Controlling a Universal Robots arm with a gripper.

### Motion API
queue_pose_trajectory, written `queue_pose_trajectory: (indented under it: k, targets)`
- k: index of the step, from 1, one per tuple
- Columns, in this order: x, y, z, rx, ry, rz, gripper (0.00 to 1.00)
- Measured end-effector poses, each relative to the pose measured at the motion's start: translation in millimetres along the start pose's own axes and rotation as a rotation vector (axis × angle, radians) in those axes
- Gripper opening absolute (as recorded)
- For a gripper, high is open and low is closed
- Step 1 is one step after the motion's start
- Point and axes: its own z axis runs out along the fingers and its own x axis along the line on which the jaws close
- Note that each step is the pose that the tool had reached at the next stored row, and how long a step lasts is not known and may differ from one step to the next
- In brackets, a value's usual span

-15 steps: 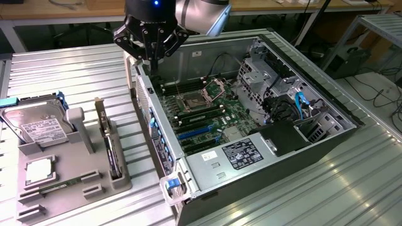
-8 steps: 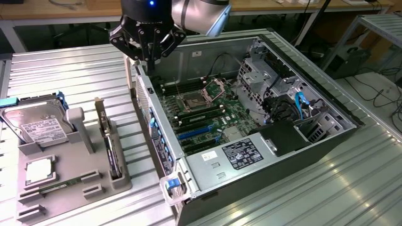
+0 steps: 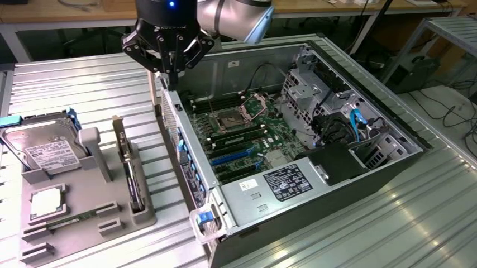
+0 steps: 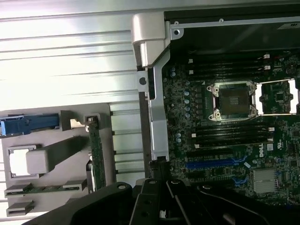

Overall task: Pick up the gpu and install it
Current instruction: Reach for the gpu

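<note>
The silver-grey arm (image 3: 231,17) reaches in from the top of the exterior view, its rounded joint bent so that the black gripper (image 3: 172,84) hangs straight down. The gripper's angular linkage fans out below the wrist and narrows to the fingers (image 3: 173,77), which are clenched together with nothing visible between them. Their tips hover over the edge of the open computer case (image 3: 223,72), on the exterior view's left side of it.

The case is a dark metal tower lying on its side on the ribbed, shiny metal bench (image 3: 75,89). Inside lies the green motherboard (image 3: 246,134), with a square silver-framed socket, dark memory slots and blue expansion slots.

The gpu (image 3: 129,177) is well apart from the fingers. It stands on its long edge in a slot of a matte grey moulded tray (image 3: 111,223) on the bench, beside the case on the exterior view's left. It shows as a thin flat card with a pale metal bracket at its far end. In the wrist view it appears edge-on as a narrow green strip (image 4: 96,150). A silver hard drive (image 3: 41,148) with a white label leans in the same tray.
</note>
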Motion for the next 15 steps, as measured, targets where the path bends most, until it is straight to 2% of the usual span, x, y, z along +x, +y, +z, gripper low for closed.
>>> queue_pose_trajectory:
  k: [15]
  targets:
    - [19.0, -2.0, -0.5, -0.0001, 0.0, -0.001, 0.11]
